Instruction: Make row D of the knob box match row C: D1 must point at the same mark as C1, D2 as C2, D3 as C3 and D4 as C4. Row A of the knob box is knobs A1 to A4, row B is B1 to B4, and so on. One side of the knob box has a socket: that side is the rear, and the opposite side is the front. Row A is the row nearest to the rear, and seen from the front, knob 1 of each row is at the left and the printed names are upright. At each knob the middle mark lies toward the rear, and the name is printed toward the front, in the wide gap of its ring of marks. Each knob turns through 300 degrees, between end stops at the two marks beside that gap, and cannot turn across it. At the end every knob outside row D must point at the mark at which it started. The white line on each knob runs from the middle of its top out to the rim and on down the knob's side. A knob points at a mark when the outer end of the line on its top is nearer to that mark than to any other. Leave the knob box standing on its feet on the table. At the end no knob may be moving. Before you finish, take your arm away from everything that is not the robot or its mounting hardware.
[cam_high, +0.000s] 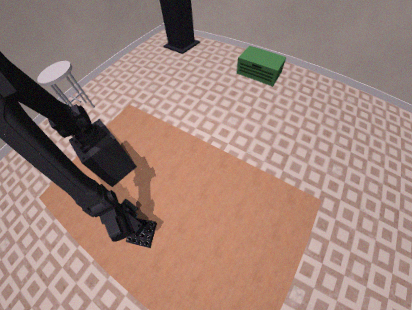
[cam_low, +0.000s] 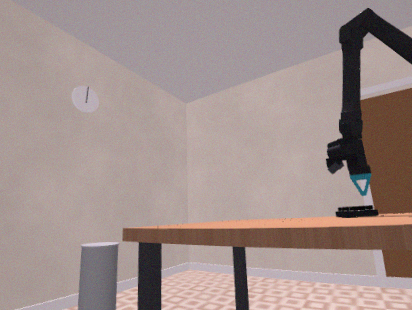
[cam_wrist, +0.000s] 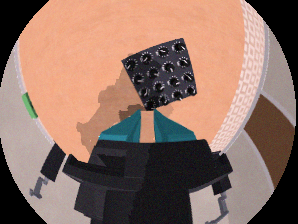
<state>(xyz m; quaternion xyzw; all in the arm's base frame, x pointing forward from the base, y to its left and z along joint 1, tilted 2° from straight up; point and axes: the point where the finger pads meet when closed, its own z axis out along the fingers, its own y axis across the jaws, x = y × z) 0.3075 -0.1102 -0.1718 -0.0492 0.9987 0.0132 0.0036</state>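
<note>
Hovering above knob box (cam_high: 144, 239) (cam_low: 356, 212) (cam_wrist: 161, 75), tool (cam_high: 138, 227) (cam_low: 364, 194) (cam_wrist: 147, 113) fingers apart.

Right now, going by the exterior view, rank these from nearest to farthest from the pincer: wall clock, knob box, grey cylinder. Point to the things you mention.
1. Knob box (cam_high: 145, 240) (cam_low: 356, 212) (cam_wrist: 165, 75): directly below the pincer (cam_high: 140, 223) (cam_low: 363, 194) (cam_wrist: 147, 113), on the table.
2. Grey cylinder (cam_low: 98, 277): lower left of the picture, beyond the table's end.
3. Wall clock (cam_low: 85, 99): upper left, on the wall.
</note>
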